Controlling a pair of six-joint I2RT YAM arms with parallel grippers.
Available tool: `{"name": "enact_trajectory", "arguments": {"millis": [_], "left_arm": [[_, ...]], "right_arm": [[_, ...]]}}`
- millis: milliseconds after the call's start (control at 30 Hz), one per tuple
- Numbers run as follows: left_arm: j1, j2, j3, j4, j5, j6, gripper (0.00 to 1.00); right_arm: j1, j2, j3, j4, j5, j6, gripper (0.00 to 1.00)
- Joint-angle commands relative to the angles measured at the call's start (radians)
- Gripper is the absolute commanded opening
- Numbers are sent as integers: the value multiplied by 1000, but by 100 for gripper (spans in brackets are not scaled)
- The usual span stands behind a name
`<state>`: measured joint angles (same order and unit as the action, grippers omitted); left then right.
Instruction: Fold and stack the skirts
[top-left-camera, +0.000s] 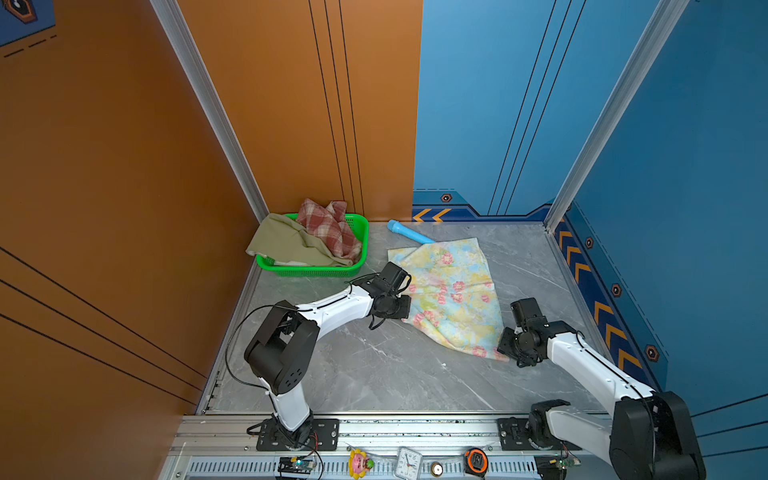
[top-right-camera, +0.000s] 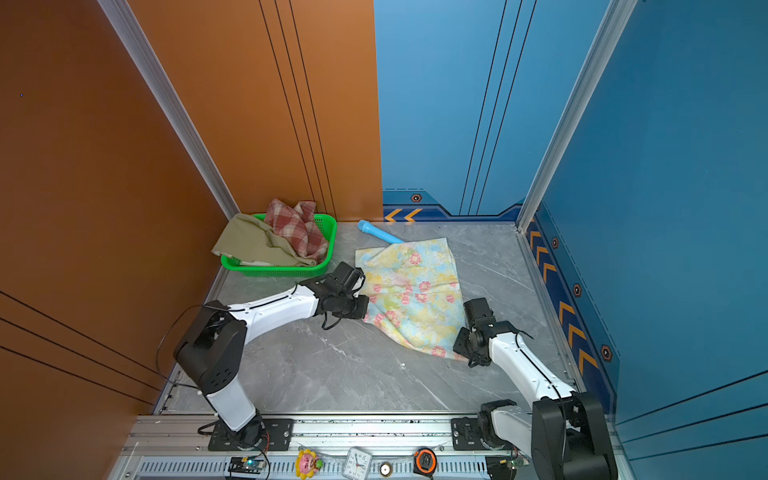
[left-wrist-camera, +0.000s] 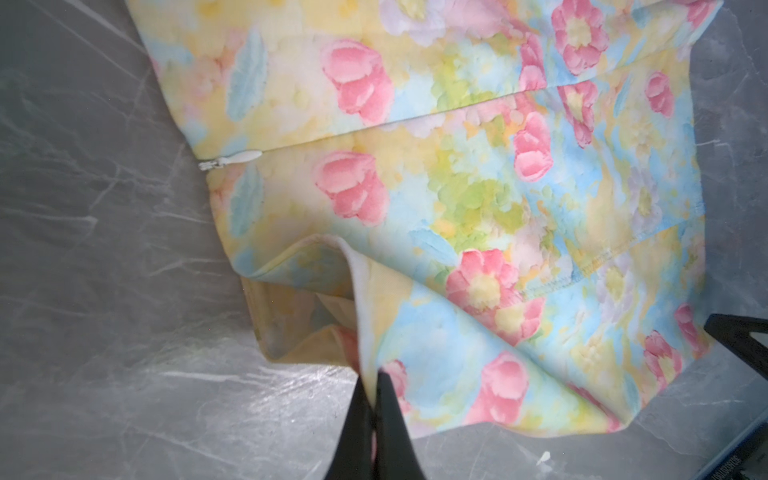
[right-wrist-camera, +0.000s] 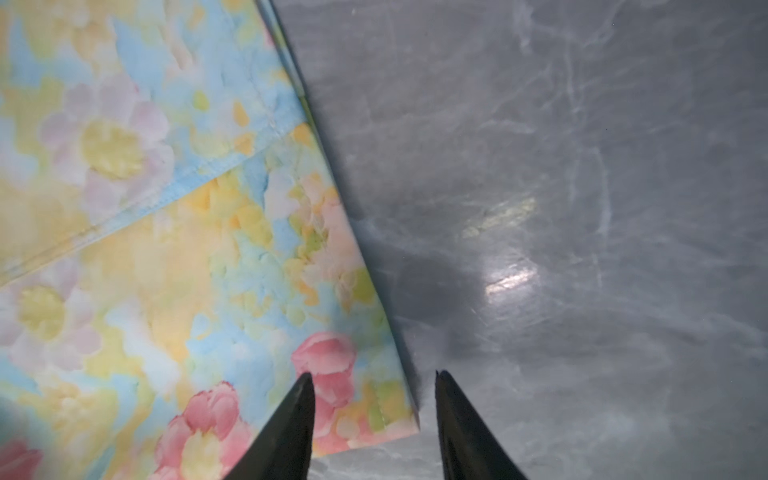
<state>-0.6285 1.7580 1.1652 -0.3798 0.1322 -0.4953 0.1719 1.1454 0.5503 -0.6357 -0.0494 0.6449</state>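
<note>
The pastel floral skirt (top-left-camera: 451, 291) (top-right-camera: 415, 291) lies spread on the grey marble table. My left gripper (top-left-camera: 408, 311) (top-right-camera: 367, 309) is at its left edge. In the left wrist view that gripper (left-wrist-camera: 372, 379) is shut on a raised fold of the floral skirt (left-wrist-camera: 457, 187). My right gripper (top-left-camera: 505, 347) (top-right-camera: 458, 345) is at the near right corner. Its jaws (right-wrist-camera: 372, 374) stand open, and the skirt's corner (right-wrist-camera: 386, 419) lies flat on the table between them. The red plaid skirt (top-left-camera: 332, 228) and the olive skirt (top-left-camera: 286, 243) are heaped in the green basket (top-left-camera: 316, 272).
A light-blue tube (top-left-camera: 409, 232) lies behind the floral skirt, next to the basket. Orange and blue walls close in the table at the left, back and right. On the front rail sit a clock (top-left-camera: 409, 461), a tape measure (top-left-camera: 476, 460) and a small toy (top-left-camera: 359, 463).
</note>
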Motion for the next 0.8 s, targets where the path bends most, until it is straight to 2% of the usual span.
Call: {"name": "enact_trajectory", "arguments": {"millis": [0,67,133,367,767], "left_arm": [[24,30,37,-22,18,-10,0],[31,43,40,-21,22,-14,0],[36,50,40,-22,24,-18,0],[44,45,24,-21,37,-24,0],[39,-77,-101,-46,40,-47,0]], "right_arm": [[24,-22,-25,-41,3,47,48],[32,-21,-33,-37,0,57,46],[40,-21,-45,-23,-3,67,40],[39,-5,-36,26,12,84,2],[40,-39,84,-31,34,72,0]]}}
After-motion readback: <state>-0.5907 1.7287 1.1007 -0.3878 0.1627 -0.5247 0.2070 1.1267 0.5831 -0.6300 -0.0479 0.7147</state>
